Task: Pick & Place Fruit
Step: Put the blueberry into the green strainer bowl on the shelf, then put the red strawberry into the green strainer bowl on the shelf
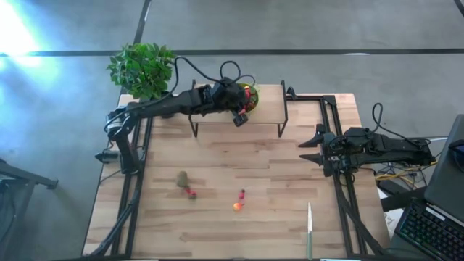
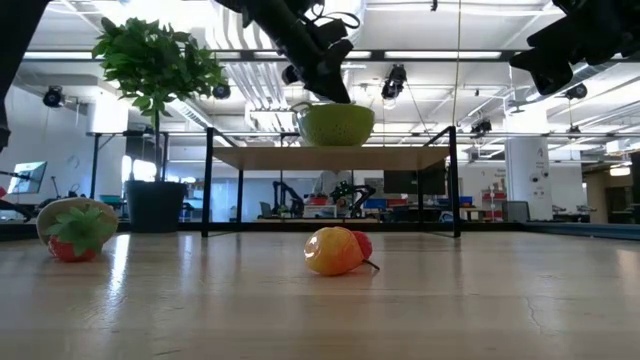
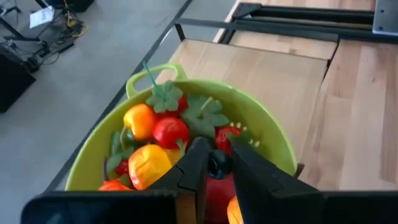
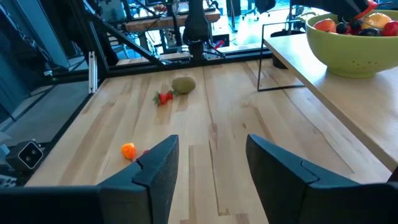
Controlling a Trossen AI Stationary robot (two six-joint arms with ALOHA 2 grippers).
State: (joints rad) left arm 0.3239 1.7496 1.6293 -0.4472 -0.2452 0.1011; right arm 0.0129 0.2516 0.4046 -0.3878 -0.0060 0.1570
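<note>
A: Where is the left tool [image 3: 214, 167] sitting?
B: It is hanging over the green bowl [image 1: 251, 96] on the raised shelf [image 1: 264, 109] at the back of the table [image 1: 217, 217]. Its fingers are pinching a small dark berry [image 3: 219, 163] just above the fruit pile [image 3: 155, 140] in the bowl.
A: And the right tool [image 1: 307, 149]?
B: It is waiting at the table's right edge, fingers standing apart, nothing between them.
A: What is lying loose on the table?
B: The brown kiwi [image 1: 183, 177] is sitting left of centre with a strawberry [image 1: 192, 193] just beside it. An orange fruit [image 1: 237, 206] is lying near the middle, with a small red one [image 1: 242, 194] just beside it. A knife [image 1: 309, 230] is lying near the front right edge, well apart from the fruit.
</note>
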